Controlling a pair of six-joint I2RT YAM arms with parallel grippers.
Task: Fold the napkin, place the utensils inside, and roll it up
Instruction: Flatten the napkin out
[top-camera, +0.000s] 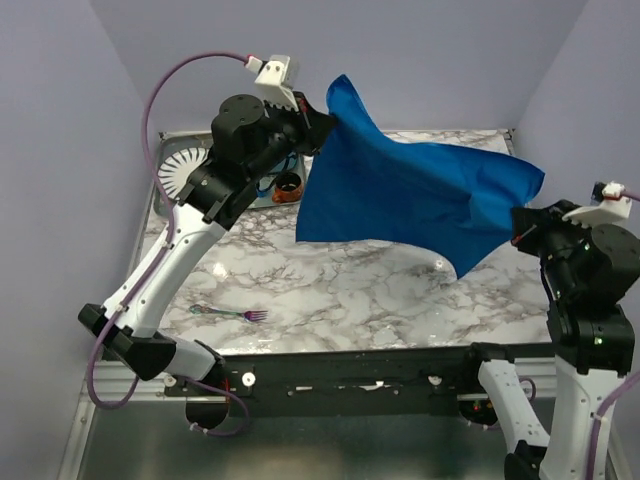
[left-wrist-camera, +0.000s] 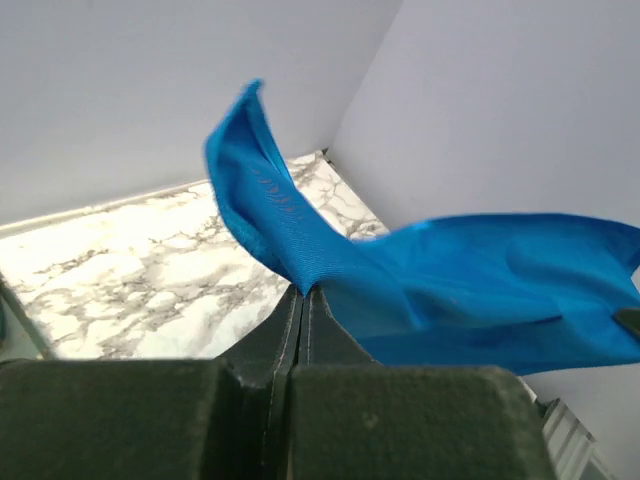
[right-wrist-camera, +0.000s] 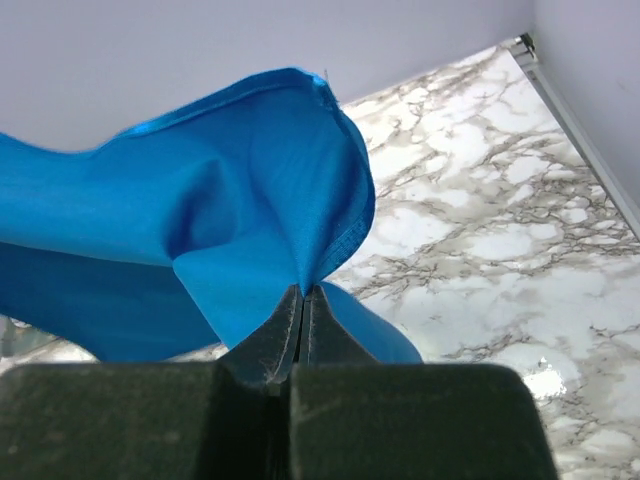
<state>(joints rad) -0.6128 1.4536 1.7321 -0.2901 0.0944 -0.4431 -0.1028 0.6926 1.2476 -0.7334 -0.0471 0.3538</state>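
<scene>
The bright blue napkin (top-camera: 410, 195) hangs in the air above the marble table, stretched between both grippers. My left gripper (top-camera: 325, 122) is shut on its upper left corner; in the left wrist view the cloth (left-wrist-camera: 430, 290) spreads from the closed gripper (left-wrist-camera: 303, 292). My right gripper (top-camera: 520, 225) is shut on the right corner; the right wrist view shows the cloth (right-wrist-camera: 230, 200) pinched at the gripper (right-wrist-camera: 304, 292). The fork (top-camera: 232, 313), with purple tines and a bluish-pink handle, lies flat on the table at the near left, apart from both grippers.
A white ribbed round object (top-camera: 182, 168) stands at the back left, with a small brown cup (top-camera: 287, 186) and blue item beside it, partly behind the left arm. The table's (top-camera: 380, 300) metal rim runs along its edges. Walls close in on three sides.
</scene>
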